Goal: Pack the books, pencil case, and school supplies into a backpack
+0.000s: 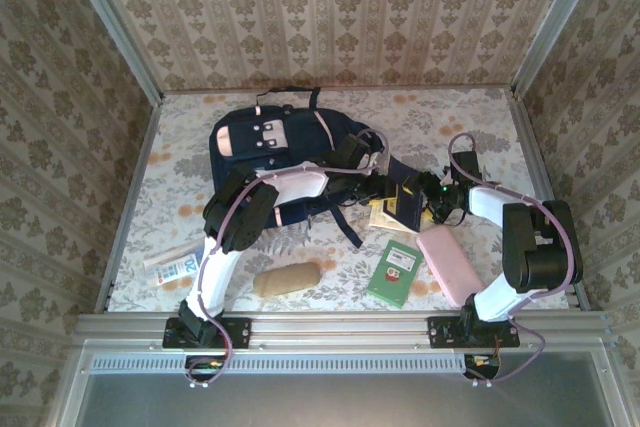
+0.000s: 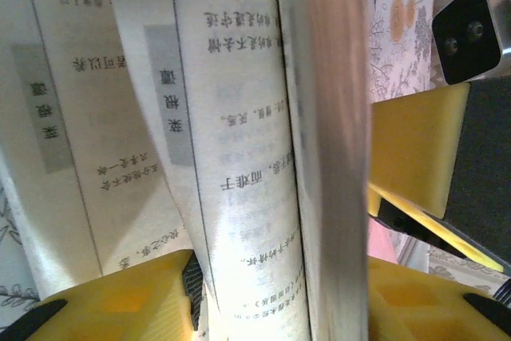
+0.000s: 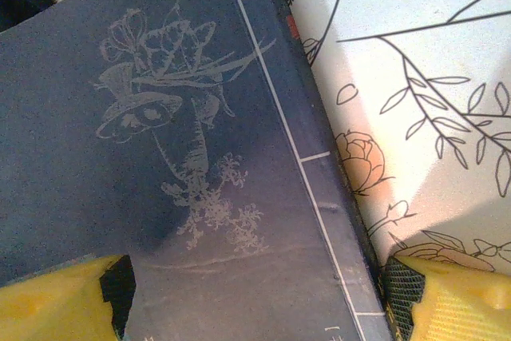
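- In the top view the backpack (image 1: pixel 265 137) lies flat at the back of the floral desk (image 1: pixel 470 122). Both arms reach to a dark navy book (image 1: pixel 408 202) just to its right, and the book's own pale open pages show under the cover.
- The left hand (image 1: pixel 378 185) meets that book from the backpack side and the right hand (image 1: pixel 432 199) from the other.
- The left wrist view shows the left hand (image 2: pixel 279 301) still part open around the book's page block (image 2: pixel 327 157). Loose leaves of Chinese print (image 2: pixel 231 165) fan out to one side. A yellow finger (image 2: pixel 415 149) of the right hand lies against the dark cover.
- The right wrist view shows the navy cover (image 3: pixel 160 157) with a pale line drawing. It spans the wide gap of the right hand (image 3: pixel 255 301); I cannot tell whether the fingers press on it.
- Along the near edge in the top view lie a blue-and-white packet (image 1: pixel 175 268), a tan pouch (image 1: pixel 287 279), a small green book (image 1: pixel 394 272) and a pink pencil case (image 1: pixel 450 265).
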Controlling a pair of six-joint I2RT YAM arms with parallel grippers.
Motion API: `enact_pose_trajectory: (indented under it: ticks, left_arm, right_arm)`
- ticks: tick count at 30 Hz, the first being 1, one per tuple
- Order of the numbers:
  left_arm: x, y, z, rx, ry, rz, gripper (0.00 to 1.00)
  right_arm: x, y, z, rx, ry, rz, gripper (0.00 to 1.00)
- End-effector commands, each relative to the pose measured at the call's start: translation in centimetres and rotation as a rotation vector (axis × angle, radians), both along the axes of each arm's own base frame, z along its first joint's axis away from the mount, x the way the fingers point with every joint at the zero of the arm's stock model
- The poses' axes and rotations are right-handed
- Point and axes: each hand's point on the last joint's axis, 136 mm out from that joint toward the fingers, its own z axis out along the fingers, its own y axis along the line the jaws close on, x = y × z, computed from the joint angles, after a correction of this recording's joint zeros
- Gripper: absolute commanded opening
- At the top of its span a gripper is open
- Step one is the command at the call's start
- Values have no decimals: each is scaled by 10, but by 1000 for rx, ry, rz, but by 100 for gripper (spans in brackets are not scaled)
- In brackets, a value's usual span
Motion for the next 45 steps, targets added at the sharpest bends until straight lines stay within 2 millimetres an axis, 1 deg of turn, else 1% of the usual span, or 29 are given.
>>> enact_pose_trajectory:
  ticks: [1, 5, 8, 10, 15, 18, 22, 26, 28, 30, 31, 33, 35, 37, 39, 41, 43, 44, 45]
  left_arm:
    - [-9, -11, 42, -105, -26, -39, 47]
    - [-8, -14, 45, -113, -26, -48, 47]
    - [-10, -19, 52, -147, -25, -58, 50]
    - [-13, -25, 55, -172, -16, -73, 53]
    - [-18, -40, 60, -256, 28, -105, 56]
    - [-20, -44, 57, -267, 44, -114, 57]
    - [-20, -44, 50, -258, 52, -114, 57]
    - [-17, -37, 45, -218, 35, -98, 55]
    - [-14, -31, 41, -181, 15, -89, 53]
    - [-11, -22, 36, -142, 6, -78, 45]
    - [-10, -19, 33, -129, 3, -74, 41]
    - [-9, -14, 30, -113, -5, -64, 25]
    - [-9, -10, 30, -104, -17, -68, 10]
    - [-9, -8, 39, -108, -43, -74, 1]
    - [-7, -5, 54, -119, -85, -81, 0]
    - [-5, 0, 70, -124, -128, -84, 0]
    - [-2, 6, 92, -138, -186, -85, 0]
    - [-2, 9, 102, -147, -207, -87, 0]
    - [-2, 12, 115, -162, -238, -89, 0]
  right_arm:
    - [1, 17, -19, 42, -9, 53, 85]
    - [1, 18, -20, 48, -5, 53, 85]
    - [1, 19, -21, 53, -4, 53, 85]
    - [2, 19, -21, 56, -4, 52, 85]
    - [4, 19, -19, 70, -8, 46, 85]
    - [4, 19, -18, 72, -9, 43, 85]
    - [4, 17, -18, 77, -8, 37, 86]
    - [4, 15, -17, 78, -9, 28, 85]
    - [5, 14, -17, 79, -9, 24, 85]
    - [5, 13, -17, 76, -10, 20, 85]
    - [5, 12, -16, 75, -12, 18, 85]
    - [5, 11, -16, 74, -15, 12, 85]
    - [7, 9, -10, 75, -40, 8, 85]
    - [10, 7, 1, 70, -71, -1, 87]
    - [12, 4, 15, 55, -113, -17, 90]
    - [14, -1, 37, 34, -170, -32, 93]
    - [14, -4, 60, 9, -236, -39, 96]
    - [14, -6, 76, -2, -281, -42, 97]
    - [14, -7, 90, -11, -317, -45, 97]
